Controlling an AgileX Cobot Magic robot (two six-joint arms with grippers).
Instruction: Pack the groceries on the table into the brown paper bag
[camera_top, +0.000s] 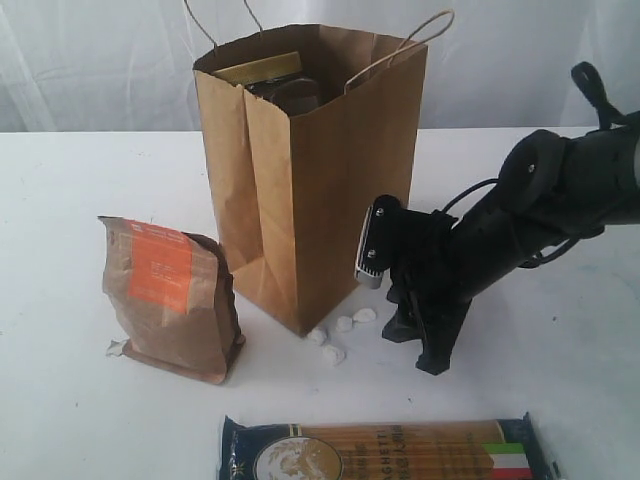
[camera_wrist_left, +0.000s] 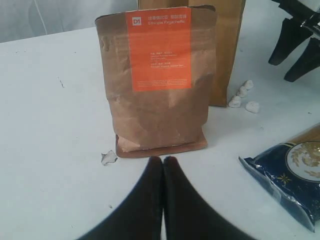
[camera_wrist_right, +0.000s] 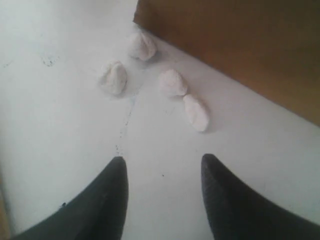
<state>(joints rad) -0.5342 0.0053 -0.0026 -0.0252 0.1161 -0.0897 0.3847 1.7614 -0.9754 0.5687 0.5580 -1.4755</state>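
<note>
Pouch (camera_wrist_left: 157, 85) and spaghetti (camera_top: 385, 452) sit unpacked; my right gripper (camera_wrist_right: 162, 159) half-open, left gripper (camera_wrist_left: 162, 160) shut, both empty; pouch needs grasping next.

White table (camera_top: 80, 200) bears bag (camera_top: 320, 180), pouch (camera_top: 170, 300), spaghetti pack (camera_top: 390, 455), pebbles (camera_top: 340, 328).

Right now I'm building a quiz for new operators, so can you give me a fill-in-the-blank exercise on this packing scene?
The kraft pouch standing beside the brown paper bag carries an ____ label. The left gripper, facing the pouch, has its jaws ____. The right gripper, near four white bits, has its jaws ____. The spaghetti pack lies ____ on the table.
Missing words: orange; shut; open; flat.
</note>
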